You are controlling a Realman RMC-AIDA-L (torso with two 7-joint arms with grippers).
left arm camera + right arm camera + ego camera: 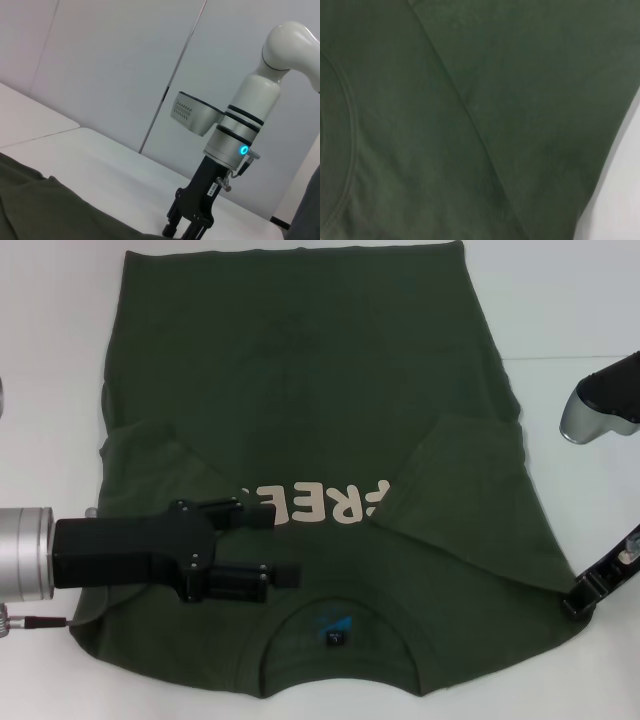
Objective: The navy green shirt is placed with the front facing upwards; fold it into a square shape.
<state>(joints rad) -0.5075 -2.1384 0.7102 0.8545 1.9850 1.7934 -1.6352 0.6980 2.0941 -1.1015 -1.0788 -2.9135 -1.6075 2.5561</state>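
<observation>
Table [580, 300]: white, smooth, matte; lies under everything.
Dark green shirt [300, 390]: spread flat, front up, collar nearest the robot, both sleeves already turned inward over the chest; cream lettering partly covered.
Handling: judged light, limp cotton; likely to sag and crease, so pinch doubled edges at shoulder or hem corners.
Left gripper [285, 545]: hovers over the shirt's left chest; jaws parted, nothing between them, collar just beside.
Right gripper [585, 598]: at the shirt's right shoulder edge; jaws partly open; cannot tell if they are moving.
Neck label [333, 630]: small, blue, inside collar.
</observation>
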